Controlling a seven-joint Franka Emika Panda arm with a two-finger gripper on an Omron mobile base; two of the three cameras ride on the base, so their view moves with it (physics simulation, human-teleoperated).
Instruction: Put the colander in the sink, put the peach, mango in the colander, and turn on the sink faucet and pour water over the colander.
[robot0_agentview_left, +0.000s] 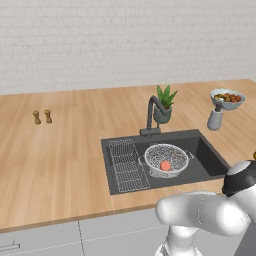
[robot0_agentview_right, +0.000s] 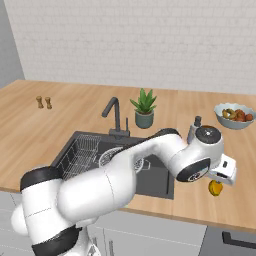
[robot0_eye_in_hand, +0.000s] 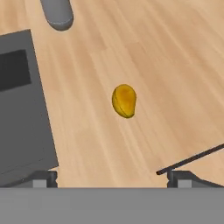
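The fingers are spread wide with nothing between them, pointing straight down at the tabletop — judging by that stance, this is the hover before a descent on the mango, which lies on bare wood between and ahead of the two tips, not yet touched. In the right base view the hand hangs over the mango just right of the sink, near the tabletop's front edge, so the carry to the basin should be short. The mango is a small oval, yellow-orange with a darker amber patch, lying on its side; its long axis looks a little skewed to the fingers' closing line, though that is hard to tell from here. The colander already sits in the sink right of the wire rack, with the pinkish peach inside it — that half is done. The sink faucet stands behind the basin, spout toward the colander; no water visible. A potted plant and a fruit bowl sit further back.
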